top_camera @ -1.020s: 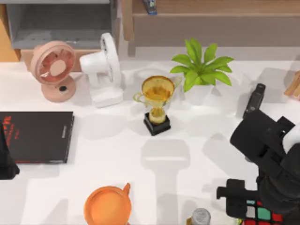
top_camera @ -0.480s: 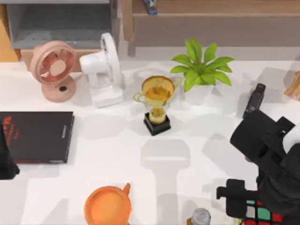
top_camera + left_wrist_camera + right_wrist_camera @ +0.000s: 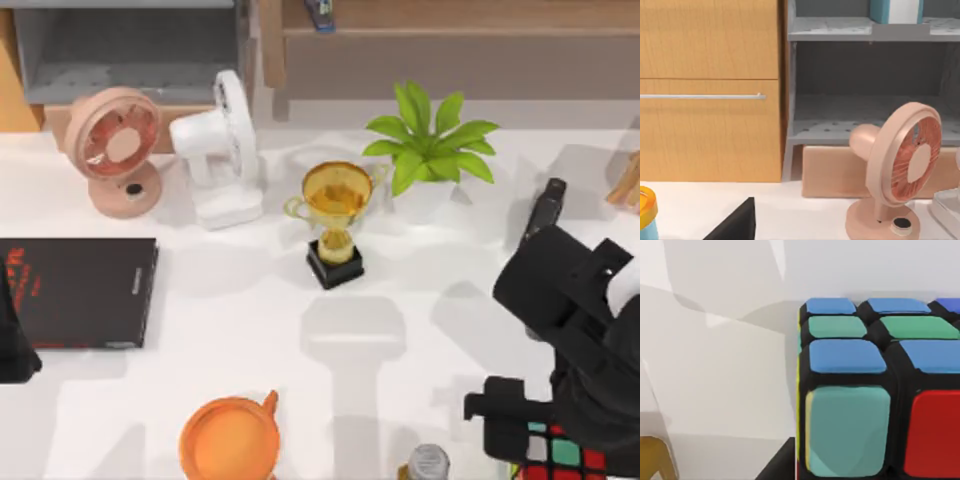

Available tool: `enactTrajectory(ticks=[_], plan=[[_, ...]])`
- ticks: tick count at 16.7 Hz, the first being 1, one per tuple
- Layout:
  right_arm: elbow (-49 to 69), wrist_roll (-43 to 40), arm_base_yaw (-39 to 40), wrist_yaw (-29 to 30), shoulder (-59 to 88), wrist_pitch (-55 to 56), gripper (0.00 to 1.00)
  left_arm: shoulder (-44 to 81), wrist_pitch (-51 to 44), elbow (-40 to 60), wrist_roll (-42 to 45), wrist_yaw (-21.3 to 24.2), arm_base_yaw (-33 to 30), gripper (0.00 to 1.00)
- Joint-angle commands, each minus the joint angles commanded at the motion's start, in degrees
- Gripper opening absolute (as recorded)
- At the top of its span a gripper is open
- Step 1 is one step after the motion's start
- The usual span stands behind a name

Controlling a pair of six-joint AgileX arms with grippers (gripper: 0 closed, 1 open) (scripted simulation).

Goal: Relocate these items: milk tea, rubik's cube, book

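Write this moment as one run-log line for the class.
right gripper: low over the cube, near table's front right | left arm: parked at left edge | teal book: on grey shelf

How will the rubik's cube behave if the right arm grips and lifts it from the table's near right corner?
The rubik's cube looks rigid, with flat square faces, so it should probably sit steady between fingers and not roll. Its stickers look smooth and glossy, so it might slip under a light squeeze. The right end effector is right over it at the table edge, so a nudge could push it off.
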Motion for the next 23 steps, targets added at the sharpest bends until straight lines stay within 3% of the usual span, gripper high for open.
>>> enactTrajectory(ticks=[9, 12, 16, 23], plan=[[3.1, -0.1, 0.0, 0.1, -1.5, -4.6, 0.0, 0.0, 0.0, 0.0, 0.0, 0.0, 0.0, 1.0], [6.6, -3.6, -0.4, 3.5, 1.1, -1.3, 0.0, 0.0, 0.0, 0.0, 0.0, 0.0, 0.0, 1.0], [17.4, -13.7, -1.8, 11.5, 6.1, 11.2, 0.0, 0.0, 0.0, 0.0, 0.0, 0.0, 0.0, 1.0], [37.6, -37.5, -4.7, 25.6, 13.1, 46.1, 0.0, 0.0, 0.0, 0.0, 0.0, 0.0, 0.0, 1.0]])
